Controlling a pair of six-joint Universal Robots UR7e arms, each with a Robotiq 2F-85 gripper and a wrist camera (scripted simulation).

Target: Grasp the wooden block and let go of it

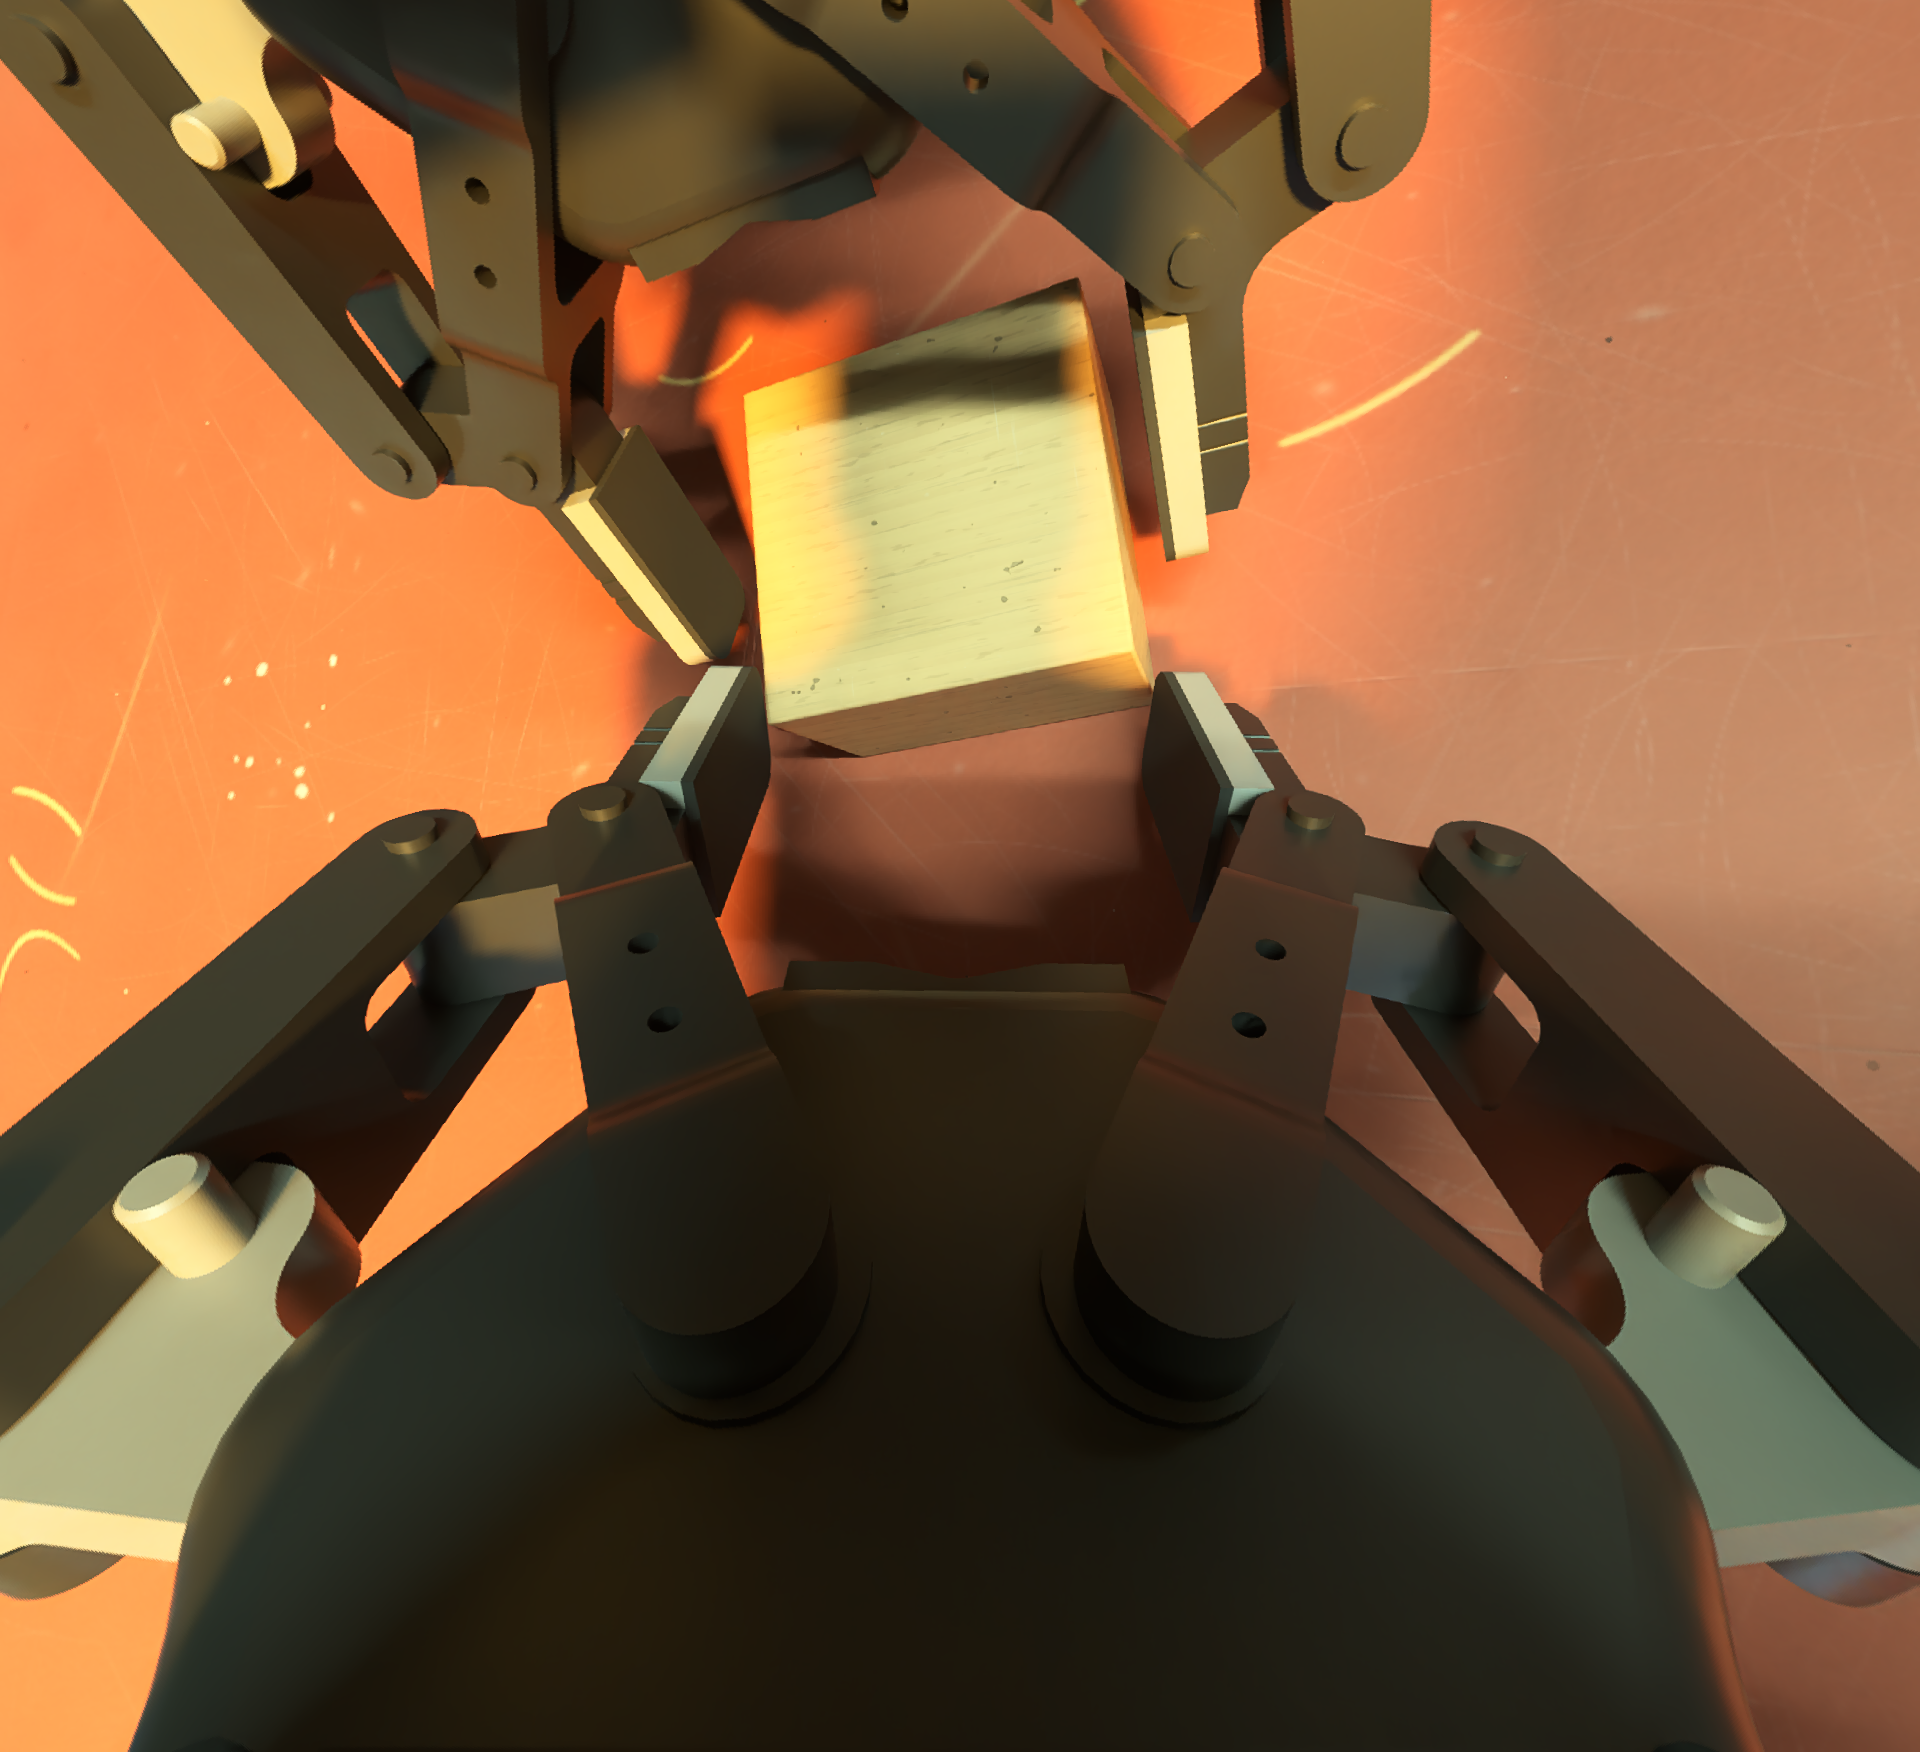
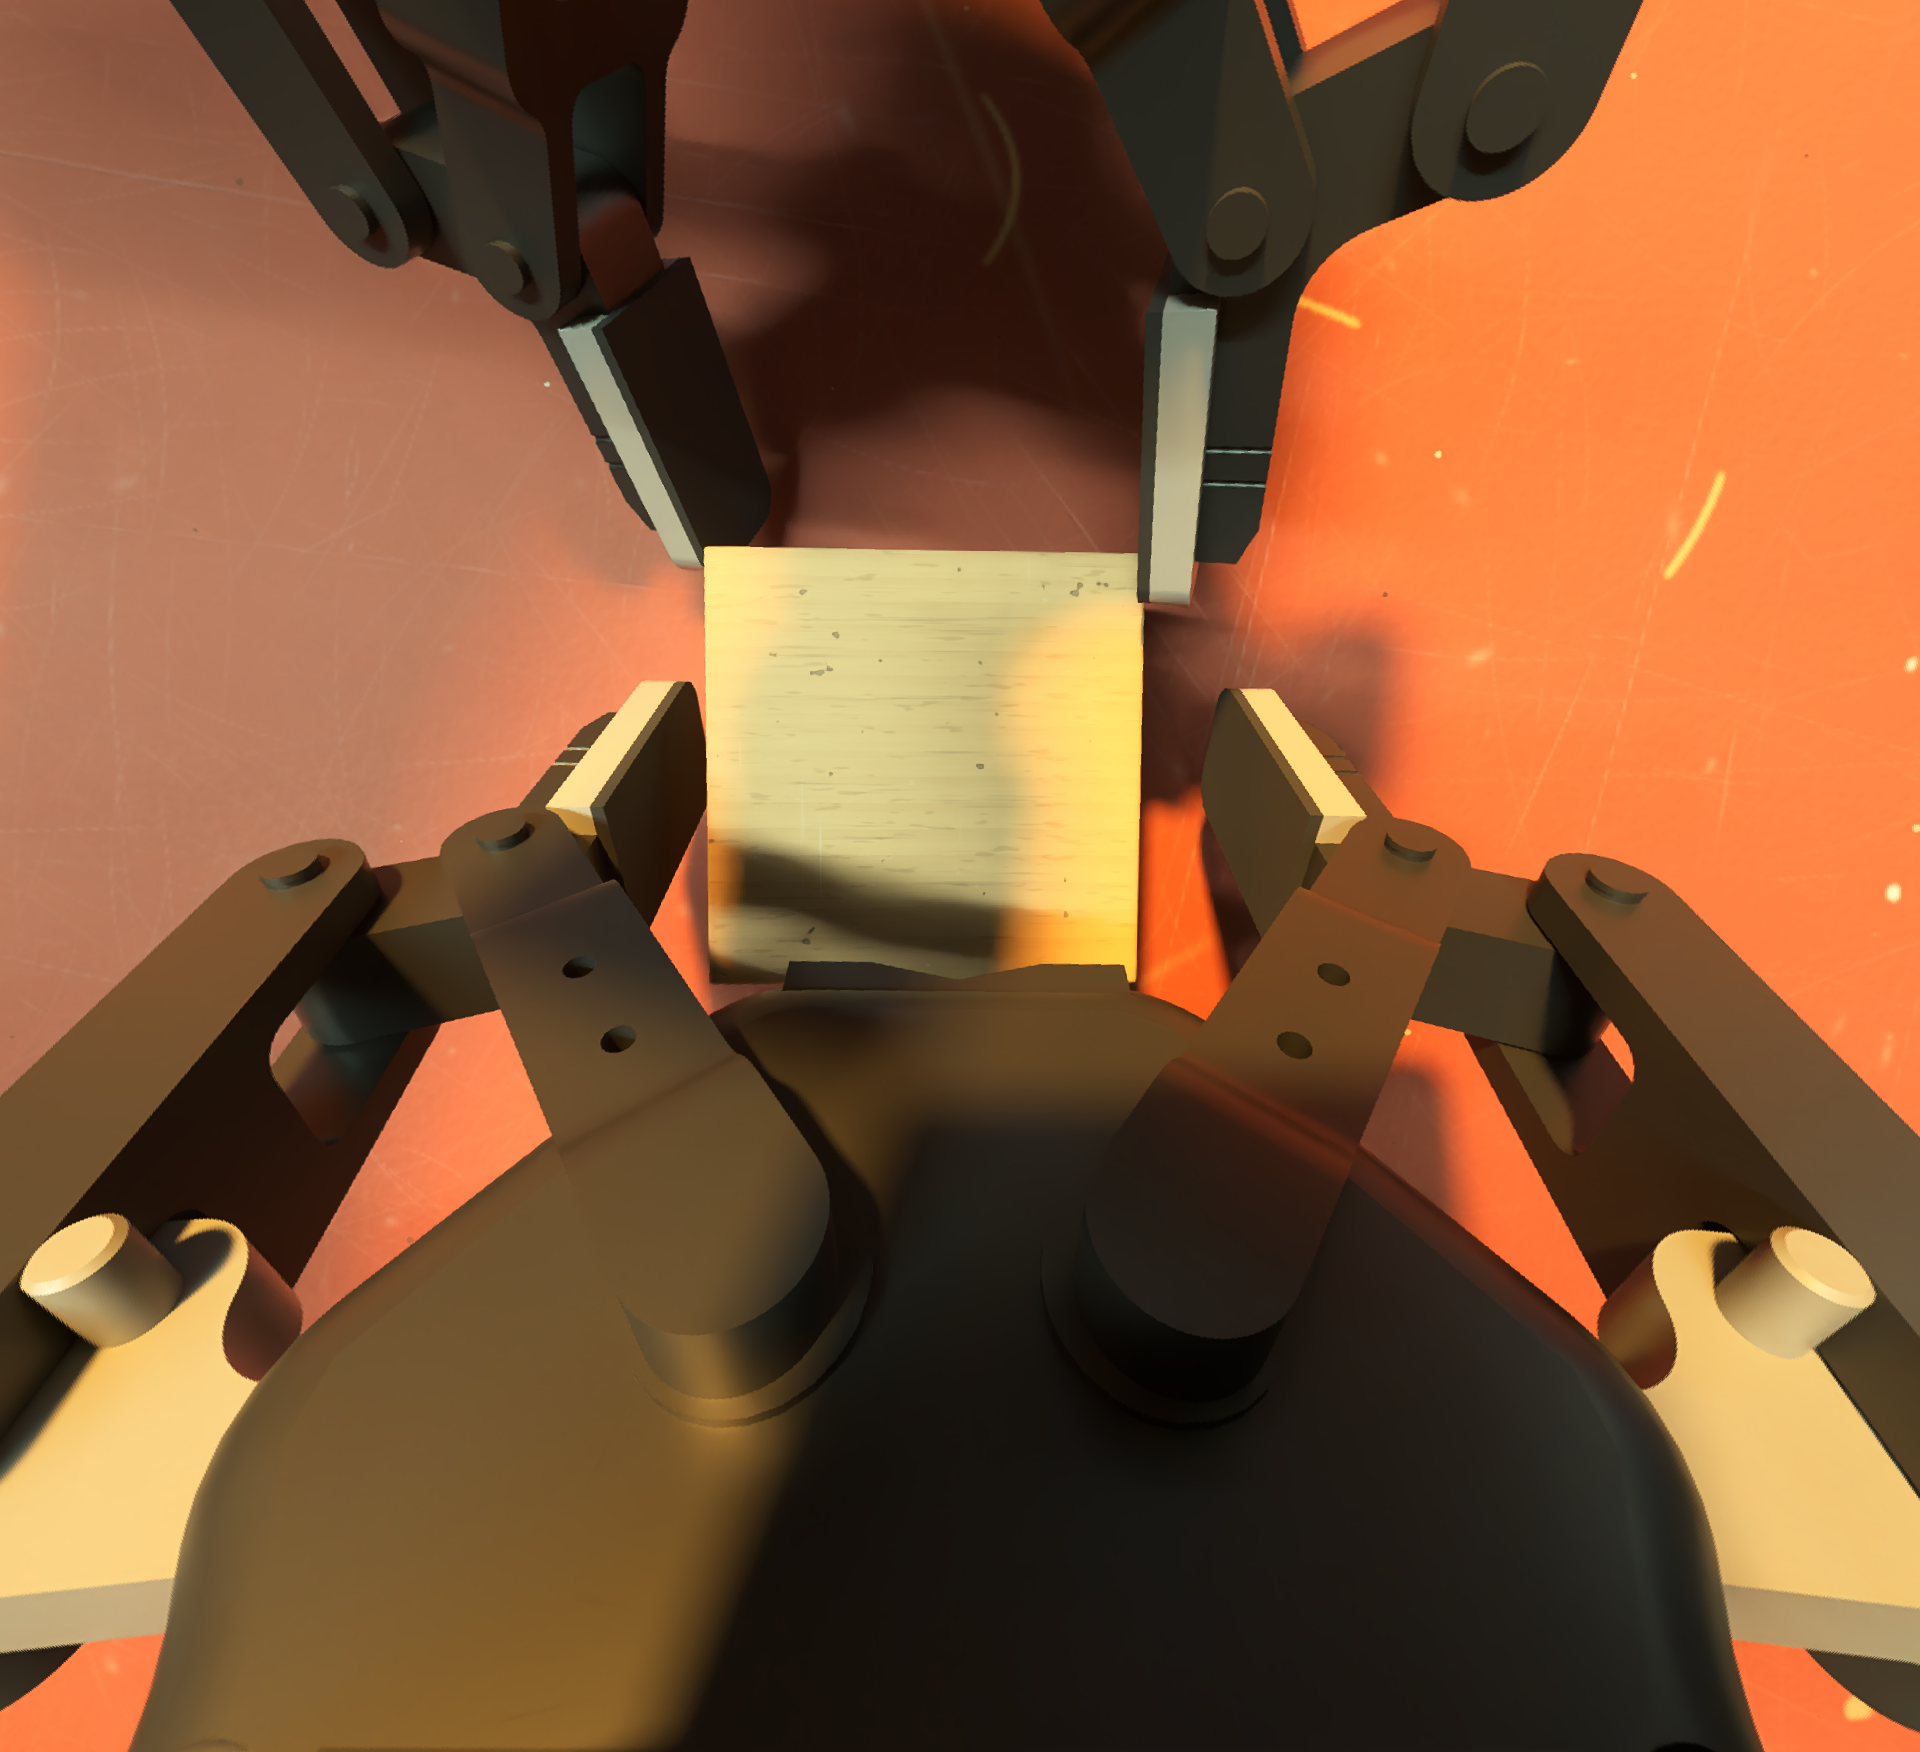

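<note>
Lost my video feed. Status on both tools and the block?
Left tool open, short of wooden block. Right tool open, straddling block, not touching. Block on orange table. Nothing in the way.

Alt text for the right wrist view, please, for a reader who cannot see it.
A pale wooden block sits on a scratched orange surface between the open fingers of the right claw, neither pad clearly touching it. The left claw reaches in from the far side, also open.

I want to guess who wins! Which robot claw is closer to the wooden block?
The right gripper. Its open fingers sit on both sides of the wooden block. The left gripper is also open, but its fingertips only reach the block's near edge.
</note>
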